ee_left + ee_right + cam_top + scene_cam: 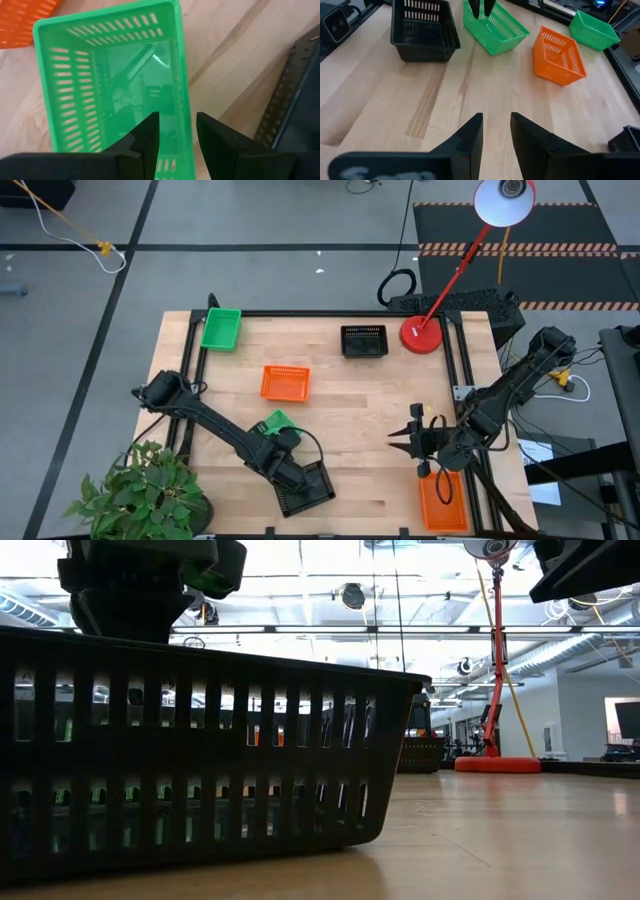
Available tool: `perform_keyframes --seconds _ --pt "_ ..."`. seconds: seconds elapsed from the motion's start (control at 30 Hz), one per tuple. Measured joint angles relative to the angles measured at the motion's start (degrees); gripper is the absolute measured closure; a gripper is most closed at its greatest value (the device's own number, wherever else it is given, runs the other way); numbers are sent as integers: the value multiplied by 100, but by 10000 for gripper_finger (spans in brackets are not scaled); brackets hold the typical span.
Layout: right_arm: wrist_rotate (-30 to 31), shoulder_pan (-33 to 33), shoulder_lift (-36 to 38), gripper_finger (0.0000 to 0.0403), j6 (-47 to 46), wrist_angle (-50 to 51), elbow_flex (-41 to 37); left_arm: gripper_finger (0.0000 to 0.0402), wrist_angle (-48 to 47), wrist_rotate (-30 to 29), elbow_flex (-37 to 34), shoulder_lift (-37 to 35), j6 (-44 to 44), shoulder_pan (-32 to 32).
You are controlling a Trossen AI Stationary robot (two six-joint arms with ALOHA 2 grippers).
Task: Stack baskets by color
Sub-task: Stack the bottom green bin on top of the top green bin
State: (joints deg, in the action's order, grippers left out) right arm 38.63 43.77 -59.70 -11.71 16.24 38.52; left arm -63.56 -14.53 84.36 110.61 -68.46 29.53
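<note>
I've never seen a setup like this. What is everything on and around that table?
green slotted plastic baskets: two, green; one at the back left corner, one tilted near the front, not yet gripped by the left arm
orange slotted plastic baskets: two, orange; one mid-table, one at the front right edge
black slotted plastic baskets: two, black; one at the back centre, one at the front
desk lamp: one, red round base, white head; back right
potted plant: one, green; off the front left corner
wooden table: one, light wood
left gripper: part open, around the tilted green basket's wall
right gripper: open, empty, over the table's right side
</note>
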Motion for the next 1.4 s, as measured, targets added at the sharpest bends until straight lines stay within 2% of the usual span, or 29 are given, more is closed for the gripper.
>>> perform_keyframes --seconds 0.23,0.53,0.63,0.77,0.8,0.93,1.13,1.4 --pt "0 -33 0 307 288 -224 -1 270 84 167 -26 -4 -10 -42" --pt "2 -31 0 307 350 -320 0 276 231 348 -485 -7 28 -244" --pt "2 -31 0 307 386 -320 0 307 214 410 -516 -7 120 -300" --pt "4 -31 0 307 425 -319 0 380 87 558 -500 -85 237 -415" --pt "7 -31 0 307 464 -318 0 388 -7 568 -468 -131 241 -447" --pt "11 -31 0 307 555 -330 0 383 -133 594 -450 -469 428 -610" --pt "15 -31 0 307 550 -352 -3 393 -463 533 -439 -1337 331 -841" --pt "37 -68 4 307 1053 -1320 -515 394 -1487 12 -439 -2251 -260 -1423"
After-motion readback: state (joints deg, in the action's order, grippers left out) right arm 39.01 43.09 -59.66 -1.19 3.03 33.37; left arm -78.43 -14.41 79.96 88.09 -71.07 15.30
